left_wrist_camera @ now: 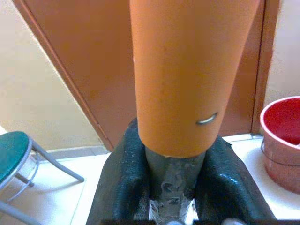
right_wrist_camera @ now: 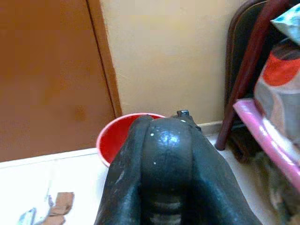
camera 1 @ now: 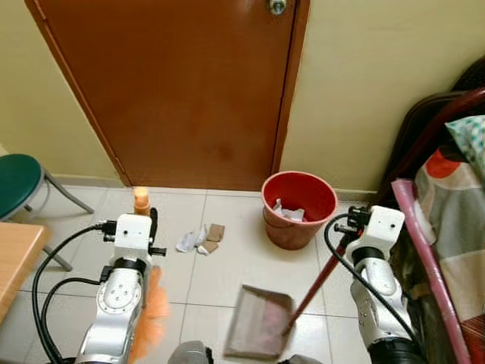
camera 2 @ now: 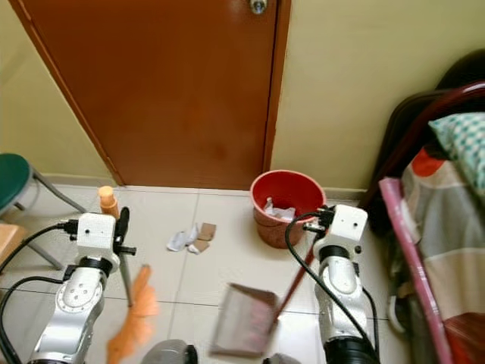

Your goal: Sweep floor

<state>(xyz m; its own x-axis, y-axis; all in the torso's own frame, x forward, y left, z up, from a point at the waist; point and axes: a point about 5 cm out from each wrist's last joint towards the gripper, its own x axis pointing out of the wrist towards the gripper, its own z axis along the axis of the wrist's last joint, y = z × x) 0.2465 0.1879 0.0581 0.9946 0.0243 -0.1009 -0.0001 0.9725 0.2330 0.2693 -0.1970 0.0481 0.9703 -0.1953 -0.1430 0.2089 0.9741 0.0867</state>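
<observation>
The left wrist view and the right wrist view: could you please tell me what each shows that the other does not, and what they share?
Left wrist: the left end effector shut on the orange broom handle, plus a green stool. Right wrist: the right end effector around the dark dustpan handle, a bed, and scraps on the floor. Both: the brown door, yellow wall and red bin.

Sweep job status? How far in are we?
Done: both tools are picked up. The left claw is shut on the orange broom handle; the right claw is shut on the dustpan's red handle. In hand: the dustpan sits low over the tiles. Left: the paper and cardboard scraps still lie unswept by the door, yet to go into the red bin.
</observation>
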